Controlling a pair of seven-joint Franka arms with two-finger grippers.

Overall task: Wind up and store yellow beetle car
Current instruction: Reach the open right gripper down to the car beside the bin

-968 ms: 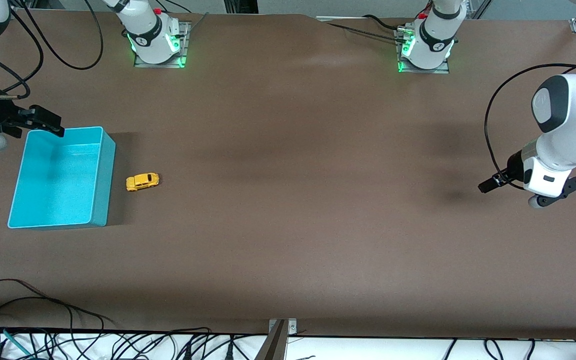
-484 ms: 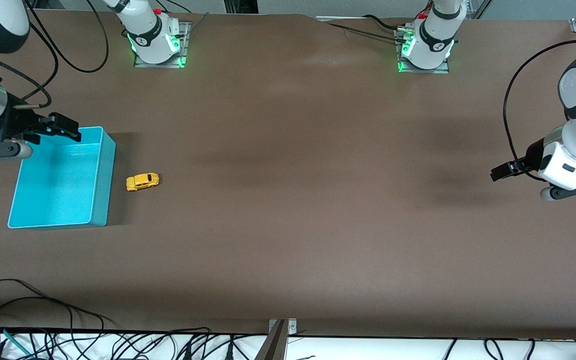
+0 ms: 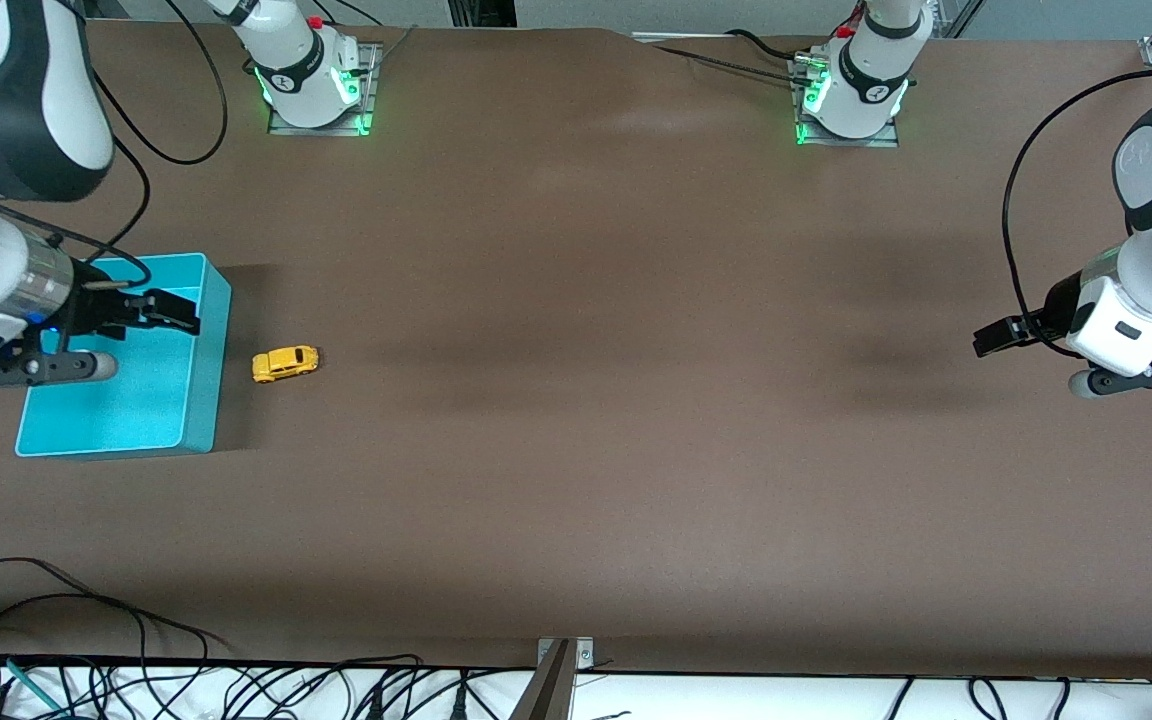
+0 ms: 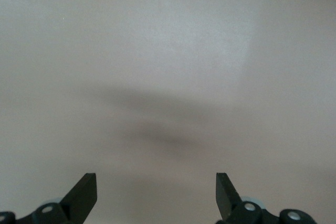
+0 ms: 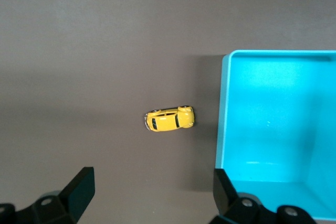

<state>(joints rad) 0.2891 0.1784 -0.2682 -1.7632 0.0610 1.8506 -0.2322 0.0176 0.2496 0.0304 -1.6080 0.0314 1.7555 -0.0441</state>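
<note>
light: even, overhead — shadows: soft smudges — left wrist view: washed-out

White arms, black joints – black cables – green-lit bases

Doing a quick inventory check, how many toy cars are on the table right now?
1. The yellow beetle car sits on the table beside the turquoise bin, toward the right arm's end. The bin's visible interior holds none.

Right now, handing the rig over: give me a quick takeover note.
Right gripper: open, empty, over the turquoise bin.
Left gripper: open, empty, over bare table at the left arm's end; that arm waits.
Yellow beetle car: on its wheels on the table beside the bin, ungripped.
Done: nothing to see yet.
Left: grasp the car, wind it, put it in the bin, which holds nothing.
</note>
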